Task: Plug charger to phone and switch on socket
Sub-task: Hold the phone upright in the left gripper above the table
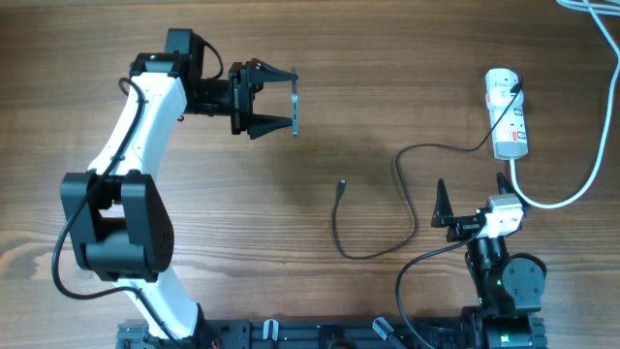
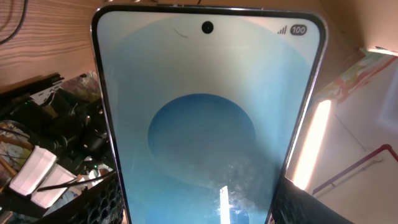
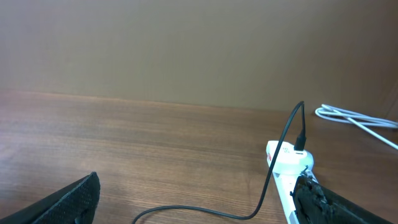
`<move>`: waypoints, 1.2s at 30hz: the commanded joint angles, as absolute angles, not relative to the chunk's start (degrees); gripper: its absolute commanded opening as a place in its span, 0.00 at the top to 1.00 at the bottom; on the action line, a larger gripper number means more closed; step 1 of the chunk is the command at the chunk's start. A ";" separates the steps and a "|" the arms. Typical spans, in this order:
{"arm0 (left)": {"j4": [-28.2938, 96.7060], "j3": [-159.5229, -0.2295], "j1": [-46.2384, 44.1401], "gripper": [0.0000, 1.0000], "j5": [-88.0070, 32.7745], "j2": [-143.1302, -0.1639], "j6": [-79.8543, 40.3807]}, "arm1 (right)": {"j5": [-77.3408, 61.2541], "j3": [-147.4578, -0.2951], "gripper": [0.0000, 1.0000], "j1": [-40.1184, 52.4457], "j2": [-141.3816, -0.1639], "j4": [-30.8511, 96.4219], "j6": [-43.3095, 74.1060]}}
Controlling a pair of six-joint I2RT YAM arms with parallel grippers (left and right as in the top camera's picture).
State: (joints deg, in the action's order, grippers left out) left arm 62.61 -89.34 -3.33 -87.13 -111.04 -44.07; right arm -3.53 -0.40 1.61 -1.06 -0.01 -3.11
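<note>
Two arms, one loaded. Your left gripper (image 1: pixel 281 100) is part-open, clamped on the phone (image 1: pixel 294 103) by its long edges, screen toward the wrist. The charger (image 1: pixel 341 187) tip lies loose centre. Your right gripper (image 1: pixel 473 199) gapes wide, empty, near the cable. Plug sits in the socket (image 1: pixel 507 126), far right. Take the tip just behind the connector, squared to the port. Phone's port end is cut off; switch unreadable.
</note>
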 commanded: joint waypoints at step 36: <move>62.67 -89.36 -3.42 0.29 -90.37 -109.06 -44.21 | -2.81 -0.27 0.00 1.30 -0.97 -0.10 -3.66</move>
State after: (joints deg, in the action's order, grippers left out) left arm 62.61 -89.34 -3.33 -87.13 -111.04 -44.07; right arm -3.53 -0.40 1.61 -1.06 -0.01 -3.14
